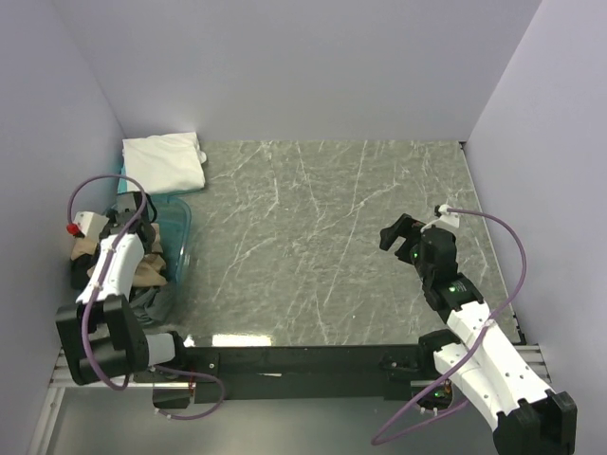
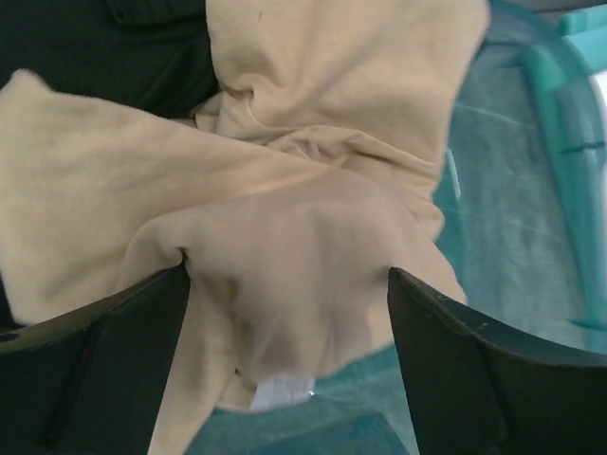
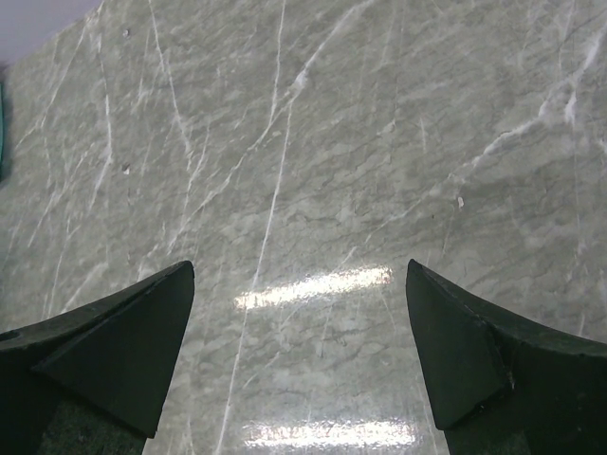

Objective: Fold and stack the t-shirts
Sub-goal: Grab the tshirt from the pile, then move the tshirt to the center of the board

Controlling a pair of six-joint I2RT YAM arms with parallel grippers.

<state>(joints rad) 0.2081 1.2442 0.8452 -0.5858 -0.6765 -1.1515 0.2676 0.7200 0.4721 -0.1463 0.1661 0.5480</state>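
Two claws, two different jobs: the left claw (image 2: 287, 275) hangs inside the teal bin (image 2: 560, 133) with its fingers spread wide. A bulge of the crumpled cream t-shirt (image 2: 285, 161) fills the gap between them and touches the left finger, not yet pinched (a fair bite, I judge, once they close). A dark garment (image 2: 95, 38) lies just beyond the cream one. The right claw (image 3: 300, 270) is likewise spread and holds nothing, poised over the bare marble table (image 3: 303, 123), probably kept there to help flatten the shirt. A folded white t-shirt (image 1: 164, 161) sits well beyond the left claw at the far corner, seemingly the start of the stack.
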